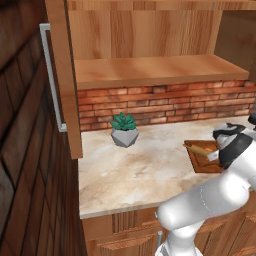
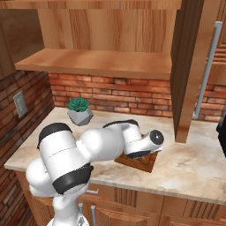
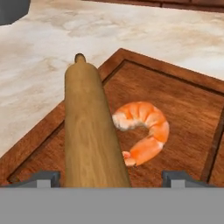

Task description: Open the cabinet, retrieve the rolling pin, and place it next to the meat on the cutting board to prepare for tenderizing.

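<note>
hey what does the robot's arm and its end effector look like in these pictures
The arm is glossy white, built of rounded tube-shaped segments with black bands at the joints and a round grey cap with a dark centre at one joint. No cables or markings are visible. The end effector shows two small dark grey, blocky fingertips.

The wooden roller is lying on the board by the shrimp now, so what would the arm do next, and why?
Probably draw the gripper back off the pin, toward the robot's base. In the hand view the rolling pin already lies on the cutting board right beside the meat, and the fingertips stand wide of the pin, so it looks released.
</note>
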Controlling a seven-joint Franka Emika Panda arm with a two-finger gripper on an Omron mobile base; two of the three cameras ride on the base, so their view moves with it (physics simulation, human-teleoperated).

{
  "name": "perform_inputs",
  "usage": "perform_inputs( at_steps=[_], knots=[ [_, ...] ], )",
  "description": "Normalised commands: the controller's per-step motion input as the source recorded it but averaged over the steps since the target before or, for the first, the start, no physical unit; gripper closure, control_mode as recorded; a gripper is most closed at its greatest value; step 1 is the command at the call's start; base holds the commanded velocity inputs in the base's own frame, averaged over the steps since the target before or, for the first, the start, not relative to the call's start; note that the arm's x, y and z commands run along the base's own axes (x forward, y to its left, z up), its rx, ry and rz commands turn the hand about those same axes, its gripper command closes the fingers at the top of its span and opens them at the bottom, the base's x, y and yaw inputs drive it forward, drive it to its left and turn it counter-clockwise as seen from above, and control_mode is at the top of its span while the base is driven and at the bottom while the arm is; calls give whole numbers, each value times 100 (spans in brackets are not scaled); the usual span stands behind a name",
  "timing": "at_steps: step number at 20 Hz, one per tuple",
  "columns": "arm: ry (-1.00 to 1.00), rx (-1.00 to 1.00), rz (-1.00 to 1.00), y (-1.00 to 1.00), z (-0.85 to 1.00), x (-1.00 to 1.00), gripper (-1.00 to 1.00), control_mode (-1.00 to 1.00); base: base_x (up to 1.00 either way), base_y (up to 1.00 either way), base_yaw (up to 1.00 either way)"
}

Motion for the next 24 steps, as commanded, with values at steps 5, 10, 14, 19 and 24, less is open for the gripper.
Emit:
perform_inputs(
  at_steps=[5, 10, 14, 19, 24],
  knots=[
    [0, 1, 5, 16, -9, -51, -100, -100, 0, 0, 0],
    [0, 0, 4, 29, -3, -63, -100, -100, 0, 0, 0],
    [0, 0, 2, 45, 0, -57, -100, -100, 0, 0, 0],
    [0, 0, 0, 54, 0, -55, -100, -100, 0, 0, 0],
    [0, 0, 0, 55, 0, -56, -100, -100, 0, 0, 0]
  ],
)
